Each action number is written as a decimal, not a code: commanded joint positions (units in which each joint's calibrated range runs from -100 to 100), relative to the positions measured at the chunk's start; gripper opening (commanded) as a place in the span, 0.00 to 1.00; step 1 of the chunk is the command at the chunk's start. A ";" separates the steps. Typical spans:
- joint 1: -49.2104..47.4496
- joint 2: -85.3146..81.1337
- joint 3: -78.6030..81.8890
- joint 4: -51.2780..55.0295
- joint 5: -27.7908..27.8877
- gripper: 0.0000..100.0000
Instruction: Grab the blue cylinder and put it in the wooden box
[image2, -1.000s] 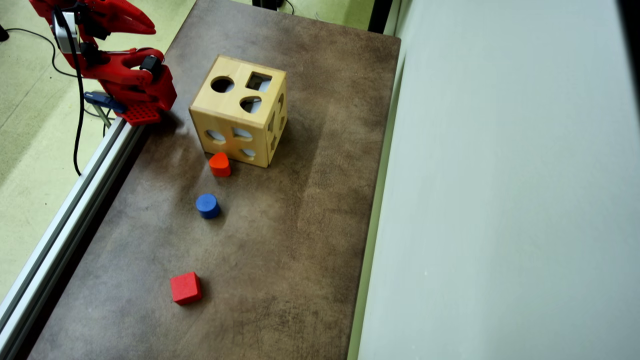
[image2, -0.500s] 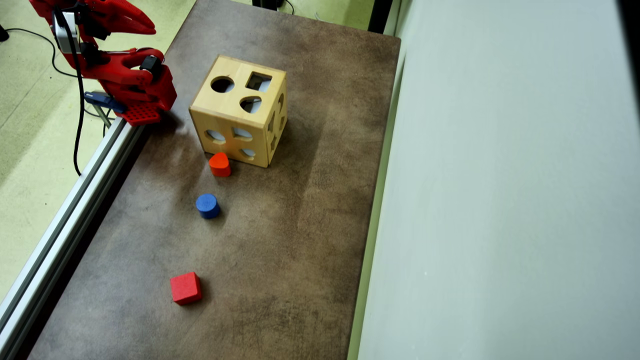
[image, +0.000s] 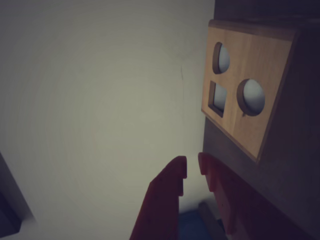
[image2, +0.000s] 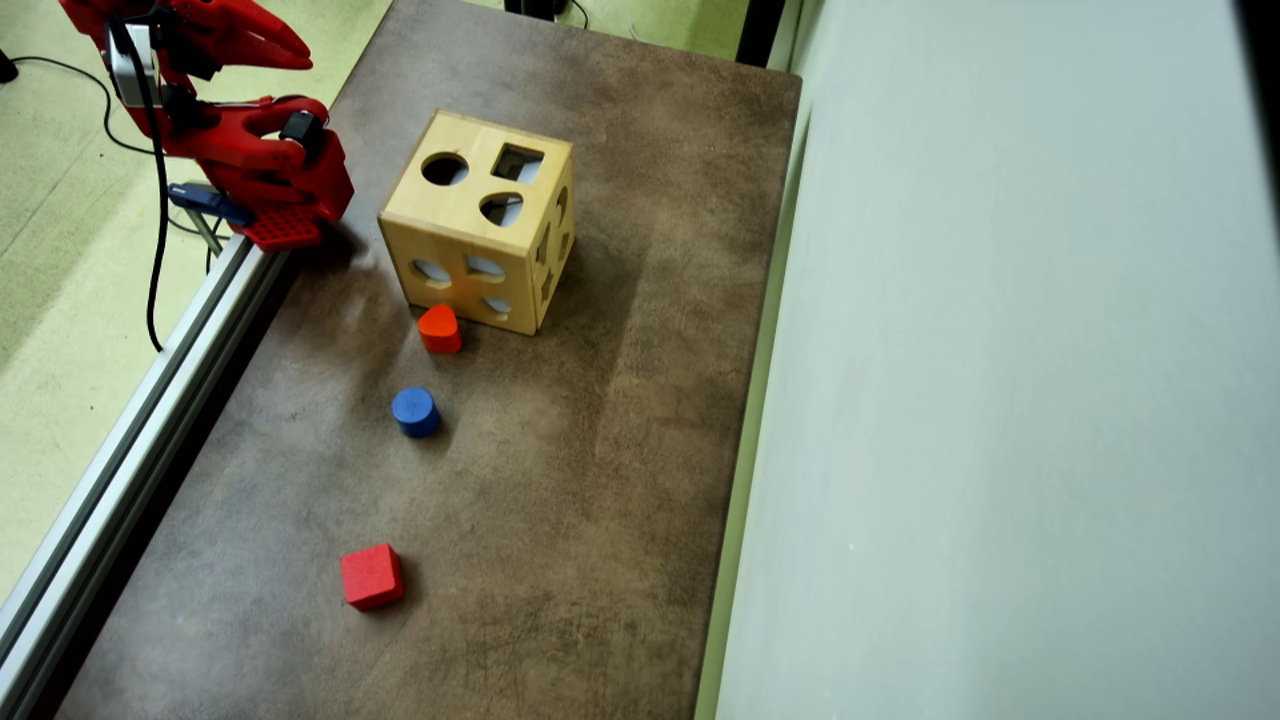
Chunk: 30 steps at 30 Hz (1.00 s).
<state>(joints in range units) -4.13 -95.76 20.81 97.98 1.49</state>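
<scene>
The blue cylinder (image2: 414, 410) stands upright on the brown table, below the wooden box (image2: 480, 215) in the overhead view. The box is a light-wood cube with round, square and half-round holes; the wrist view shows one holed face (image: 245, 85) at the upper right. My red gripper (image2: 298, 56) is folded back at the top left corner, off the table and far from the cylinder. In the wrist view its fingers (image: 192, 167) stand almost together, a thin slit between the tips and nothing held. The cylinder is out of the wrist view.
An orange-red rounded block (image2: 439, 328) sits against the box's near face. A red cube (image2: 371, 576) lies lower left. An aluminium rail (image2: 130, 450) runs along the table's left edge, a pale wall (image2: 1000, 400) along the right. A blue clamp (image2: 205, 200) holds the arm's base.
</scene>
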 joint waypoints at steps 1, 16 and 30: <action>0.49 4.34 -0.87 -0.07 1.66 0.11; 0.57 40.69 -25.91 -2.24 2.78 0.16; 19.66 65.83 -33.42 -3.13 7.52 0.16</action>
<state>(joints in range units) 11.25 -34.92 -10.43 96.37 6.96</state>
